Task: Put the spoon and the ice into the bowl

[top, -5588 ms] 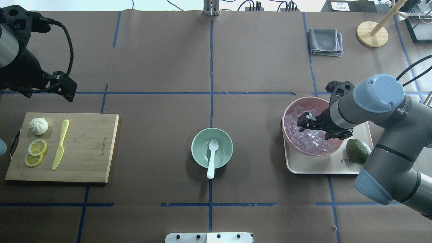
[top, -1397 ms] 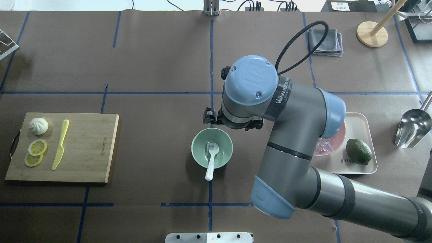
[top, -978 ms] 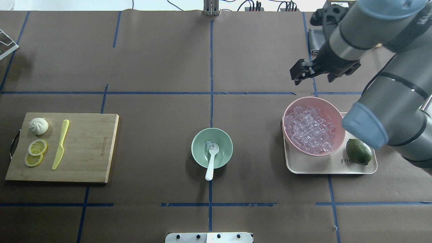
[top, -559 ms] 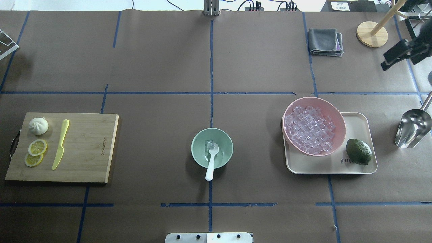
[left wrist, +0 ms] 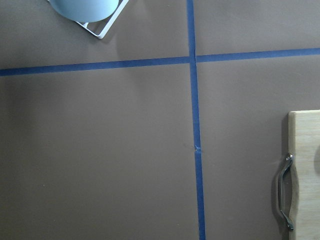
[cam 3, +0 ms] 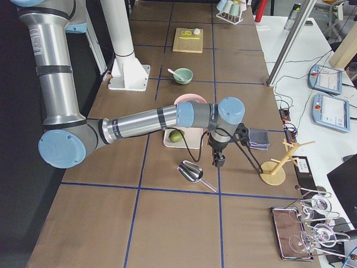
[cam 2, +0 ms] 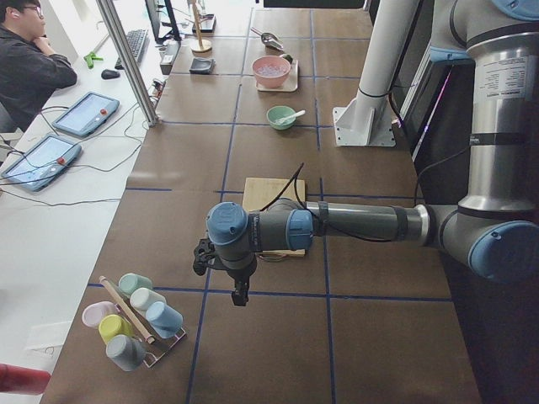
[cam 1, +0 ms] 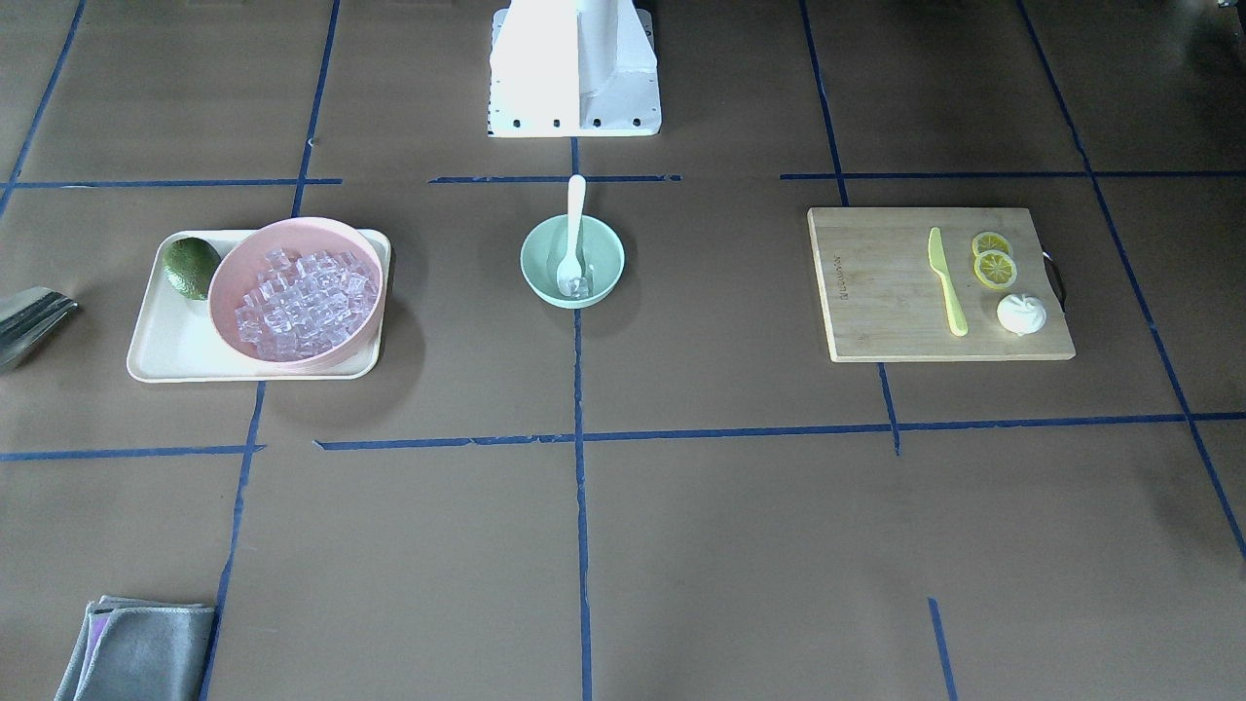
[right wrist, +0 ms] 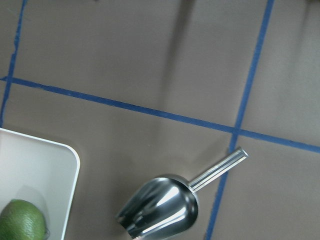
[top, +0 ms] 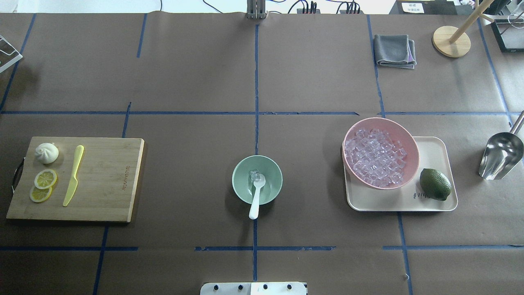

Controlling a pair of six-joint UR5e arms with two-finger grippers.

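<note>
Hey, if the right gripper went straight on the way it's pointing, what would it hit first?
Probably bare table paper, just beside the metal scoop. The right gripper points down, though depth is unclear.

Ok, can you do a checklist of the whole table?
Surface: brown paper table with blue tape lines.
Job's things: spoon scoop in bowl, handle over the rim; ice cube beside the scoop.
Clutter: pink bowl of ice and avocado on tray; metal scoop; cutting board with knife, lemon slices, bun; grey cloth.
Grippers: left gripper and right gripper above the table; open or shut, cannot tell.
Cables: black leads at the far edge.
Surroundings: person at desk; cup rack.
</note>
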